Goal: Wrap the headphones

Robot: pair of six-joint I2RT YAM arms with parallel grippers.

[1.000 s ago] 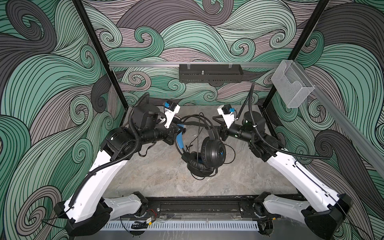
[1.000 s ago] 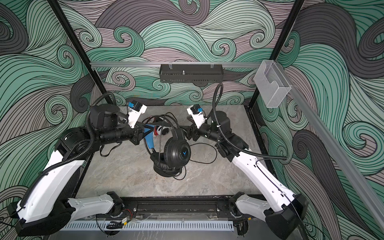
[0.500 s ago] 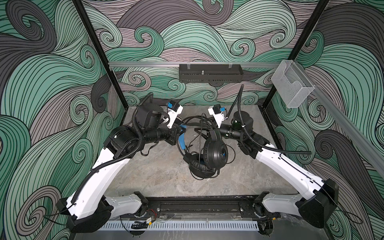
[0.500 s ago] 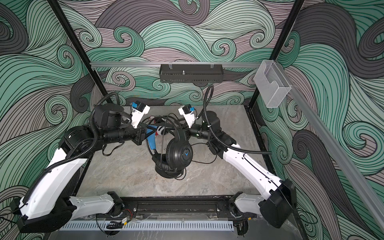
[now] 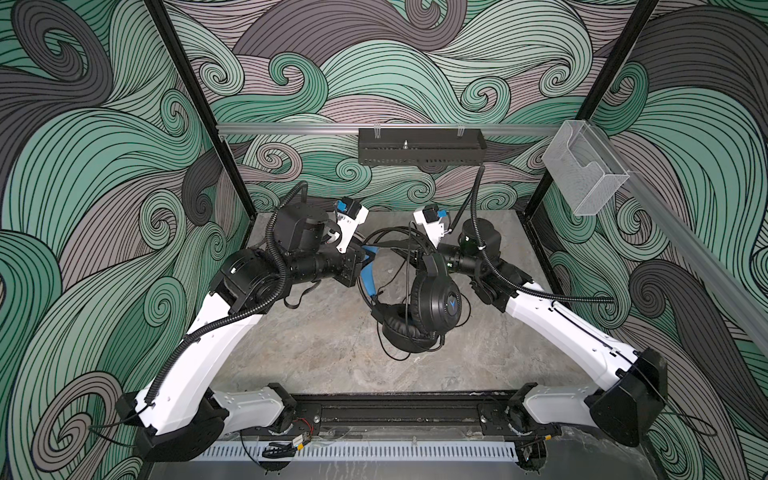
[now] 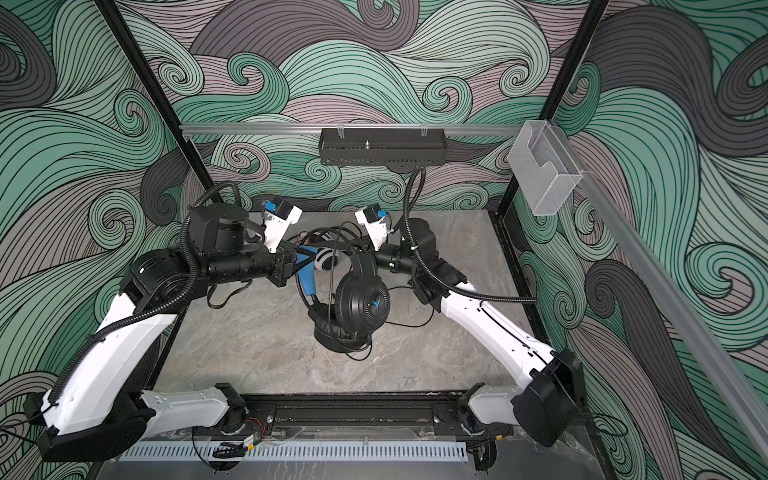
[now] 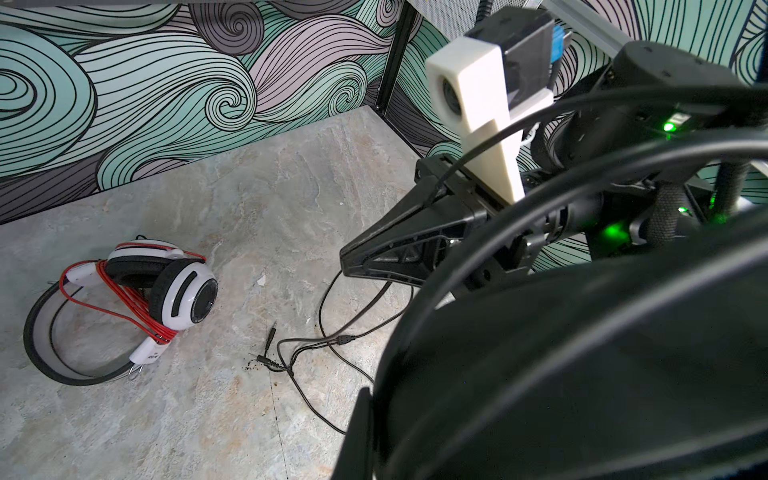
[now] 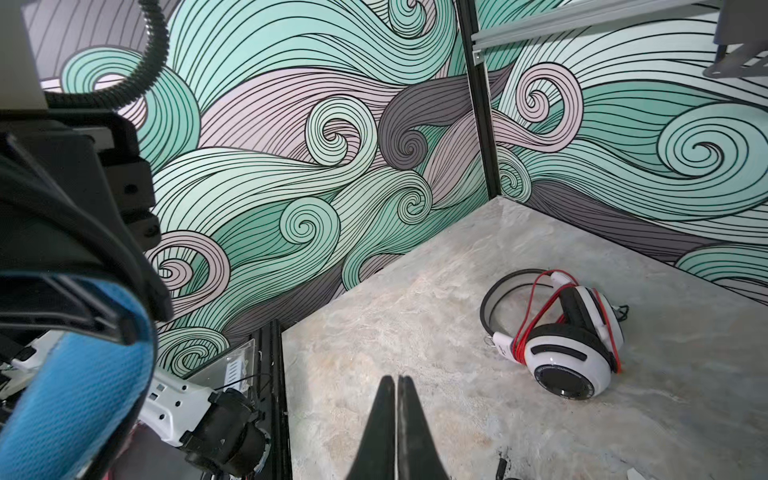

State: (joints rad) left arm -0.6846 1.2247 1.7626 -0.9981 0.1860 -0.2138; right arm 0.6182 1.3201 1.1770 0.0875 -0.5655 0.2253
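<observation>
While left tool (image 5: 362, 262) clamps, headphones (image 5: 434, 301) dangle

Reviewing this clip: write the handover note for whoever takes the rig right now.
Left gripper: shut on the blue headband of the black headphones, cups hanging below it.
Right gripper: shut; the black cable runs up to its tip, grip unclear.
White headphones: on the table, red cable wound around them, done.
To do: wind the black cable, whose plugs lie loose on the table.

A blue Y-shaped emblem (image 5: 452, 304) marks a cup of the black headphones (image 5: 430, 291); slider tag (image 7: 149, 353) print on the white headphones (image 7: 183, 291) is illegible.
</observation>
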